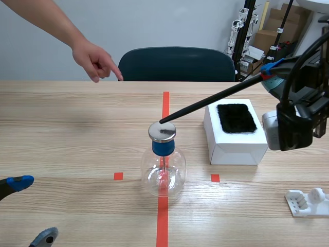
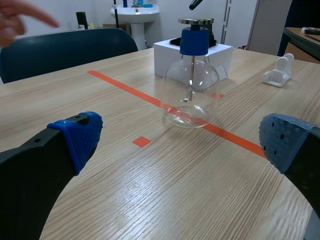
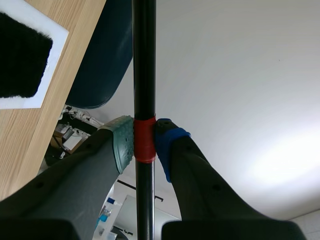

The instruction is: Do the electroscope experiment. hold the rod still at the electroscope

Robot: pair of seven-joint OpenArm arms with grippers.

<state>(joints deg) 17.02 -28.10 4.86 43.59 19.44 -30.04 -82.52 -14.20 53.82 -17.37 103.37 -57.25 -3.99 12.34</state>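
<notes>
Right gripper (image 3: 144,142): clamped on rod (image 1: 205,102) at red band.
Left gripper (image 2: 182,140): spread wide, empty.
Rod tip: seemingly on electroscope (image 1: 163,170) cap.
Risk: electroscope toppled if rod is pressed down.

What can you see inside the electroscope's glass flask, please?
A thin metal stem hangs from the blue stopper, ending short of the bottom; its top is hidden inside the stopper.
</notes>
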